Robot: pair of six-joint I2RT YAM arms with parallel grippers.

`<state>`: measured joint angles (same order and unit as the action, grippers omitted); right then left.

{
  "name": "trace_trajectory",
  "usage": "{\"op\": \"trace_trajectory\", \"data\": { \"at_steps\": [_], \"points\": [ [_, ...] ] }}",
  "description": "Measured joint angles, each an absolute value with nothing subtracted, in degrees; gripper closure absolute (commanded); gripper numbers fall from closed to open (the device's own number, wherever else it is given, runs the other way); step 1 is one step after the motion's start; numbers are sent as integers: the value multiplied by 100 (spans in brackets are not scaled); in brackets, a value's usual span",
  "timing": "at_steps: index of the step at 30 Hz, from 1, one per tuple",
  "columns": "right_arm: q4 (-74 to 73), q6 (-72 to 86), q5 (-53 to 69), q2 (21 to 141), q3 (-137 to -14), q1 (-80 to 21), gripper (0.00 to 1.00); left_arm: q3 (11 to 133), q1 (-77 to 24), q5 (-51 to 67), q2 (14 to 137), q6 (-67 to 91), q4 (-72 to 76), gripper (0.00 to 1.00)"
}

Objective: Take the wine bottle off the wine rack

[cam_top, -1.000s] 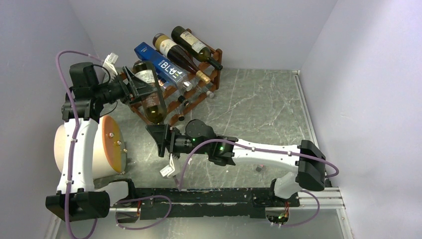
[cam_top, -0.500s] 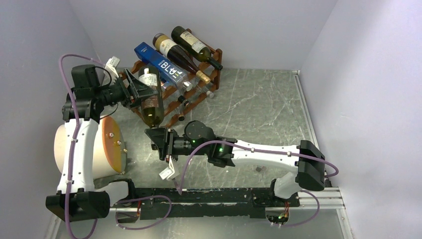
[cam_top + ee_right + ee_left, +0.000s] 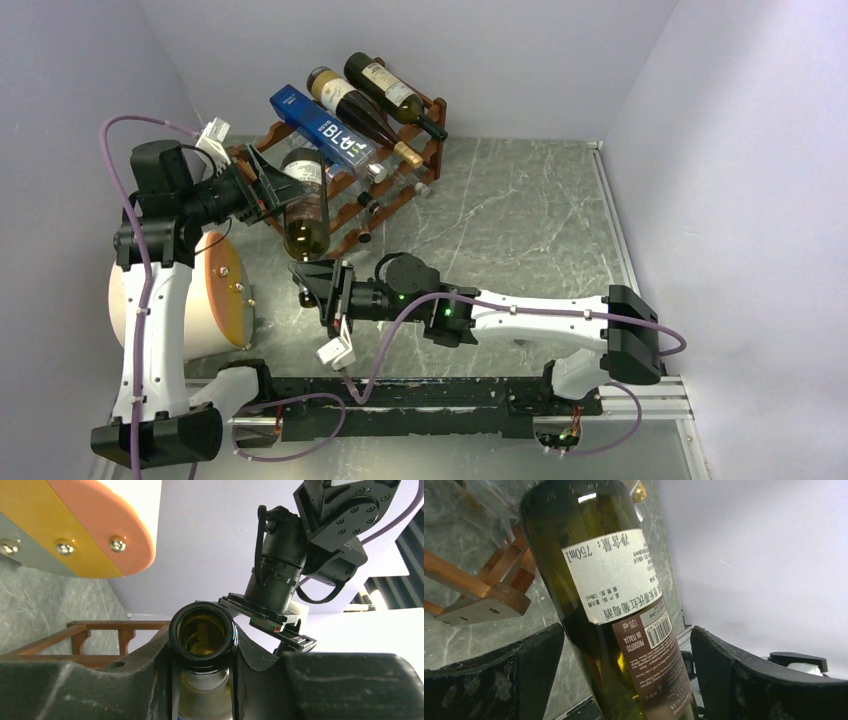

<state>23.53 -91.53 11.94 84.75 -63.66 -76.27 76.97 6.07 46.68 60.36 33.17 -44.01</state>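
The right gripper (image 3: 318, 285) sits high over the marble desk (image 3: 520, 210), its jaws closed on the wine bottle's (image 3: 305, 210) neck. The left gripper (image 3: 272, 185) is open around the tilted bottle's body, in the air at the near-left end of the wine rack (image 3: 352, 212).

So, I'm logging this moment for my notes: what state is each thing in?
Green glass wine bottle, held tilted, mouth open.
Reddish-brown wooden wine rack, upright, holding other bottles.
Left end effector, open around the bottle's body.
Right end effector, shut on the bottle's neck.
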Motion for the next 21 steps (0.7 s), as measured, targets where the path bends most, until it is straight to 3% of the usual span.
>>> {"op": "trace_trajectory", "data": {
  "at_steps": [10,21],
  "points": [
    [2606,-8119,1050,7918,-5935,-7789,100,7710,607,3553,5546,3140,-4637,1],
    [2349,-5148,-746,7013,-6104,-8418,100,8416,607,2727,5531,2858,-4364,1]
  ]
}}
